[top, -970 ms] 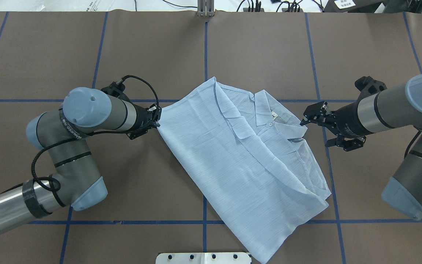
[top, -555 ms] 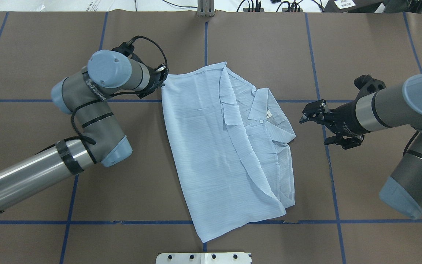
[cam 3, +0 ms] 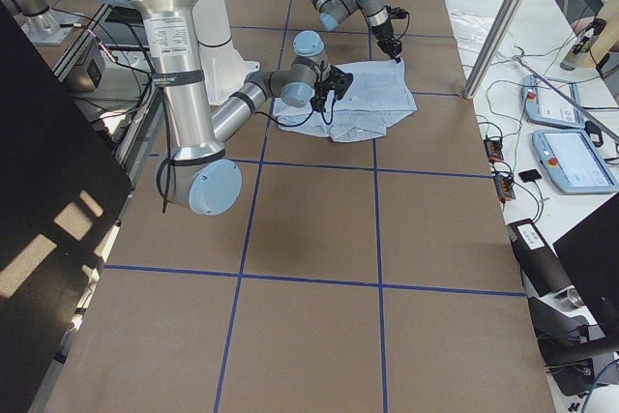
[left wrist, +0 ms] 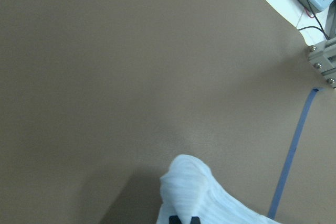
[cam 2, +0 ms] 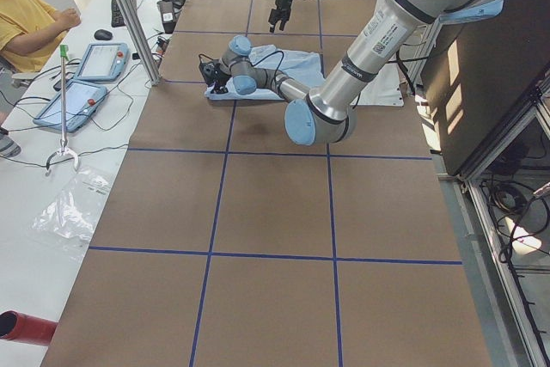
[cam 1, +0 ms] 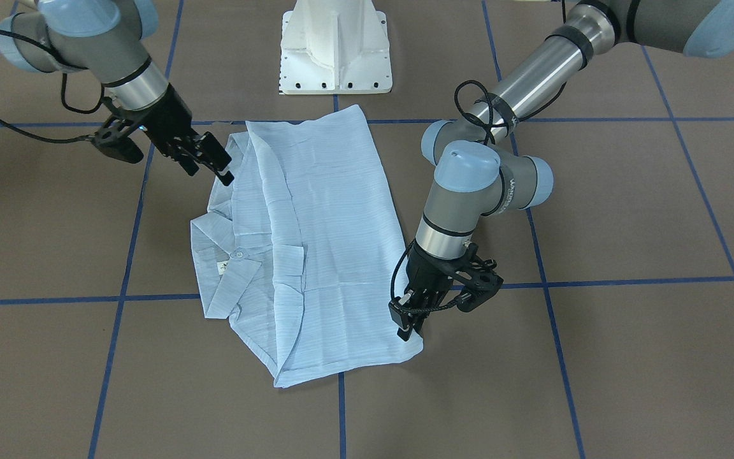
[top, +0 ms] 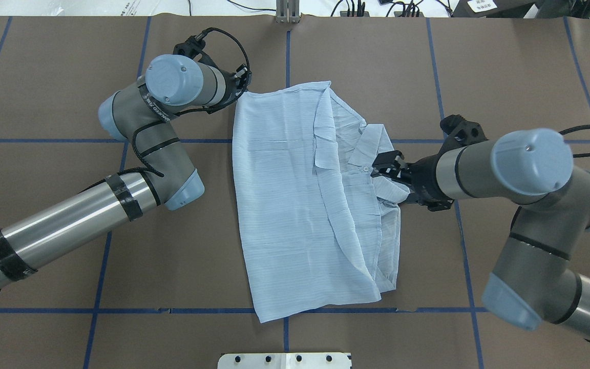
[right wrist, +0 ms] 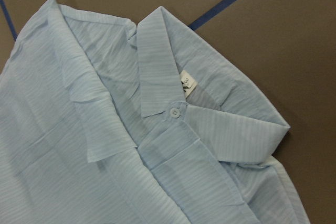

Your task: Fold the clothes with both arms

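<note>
The left arm (top: 69, 225) is reaching out from the bench's (top: 44, 77) near left corner towards the far edge. The left gripper (cam 1: 410, 328) is opening at the far left corner of the shirt (top: 285, 195), and the wrist camera shows a bunch of pale cloth at its fingertips. The shirt is lying about mid-bench, folded lengthwise into a long panel. It is running from close to the far edge back towards the near edge, with its near hem just crossing a blue tape line (top: 121, 310). The front placket is lying folded over along the right half. The collar (right wrist: 157, 72) is pointing towards the right end of the bench, with the neck label (right wrist: 186, 83) and a white button (right wrist: 174, 111) showing. The right arm (top: 525, 164) is coming in from the near right corner. The right gripper (cam 1: 212, 173) is hanging at the collar side of the shirt with its jaws spread apart and nothing between them. Its tips are not touching the cloth.
</note>
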### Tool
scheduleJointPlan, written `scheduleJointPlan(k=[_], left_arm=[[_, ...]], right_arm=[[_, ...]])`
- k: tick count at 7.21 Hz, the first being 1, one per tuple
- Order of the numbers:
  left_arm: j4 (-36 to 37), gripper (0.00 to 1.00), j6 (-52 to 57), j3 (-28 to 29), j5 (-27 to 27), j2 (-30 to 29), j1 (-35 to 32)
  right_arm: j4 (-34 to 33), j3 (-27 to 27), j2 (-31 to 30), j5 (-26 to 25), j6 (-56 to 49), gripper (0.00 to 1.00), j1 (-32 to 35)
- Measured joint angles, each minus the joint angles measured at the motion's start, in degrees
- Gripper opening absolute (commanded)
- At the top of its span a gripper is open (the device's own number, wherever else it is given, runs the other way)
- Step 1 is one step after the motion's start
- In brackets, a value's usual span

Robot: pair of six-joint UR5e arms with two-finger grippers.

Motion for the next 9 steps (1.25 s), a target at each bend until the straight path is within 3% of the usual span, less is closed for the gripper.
scheduleJointPlan(k=[1, 3, 6, 9], left_arm=[[0.3, 0.47, 0.4, -1.5, -0.8, 0.7, -0.3], [1.8, 0.46, 1.3, -11.5, -4.4, 7.0, -1.1], [7.9, 0.46, 5.3, -21.7, -5.7, 12.3, -1.6], [9.3, 0.46, 6.2, -25.3, -5.9, 14.8, -1.8]], right_arm=[[-0.3, 0.0, 1.4, -4.6, -0.1, 1.00, -3.7], [-2.8, 0.0, 3.4, -9.5, -2.5, 1.00, -9.6], [-19.2, 0.1, 9.1, -16.8, -25.7, 1.00, -17.0], [-22.7, -2.5, 9.8, -21.6, -46.8, 1.00, -19.3]])
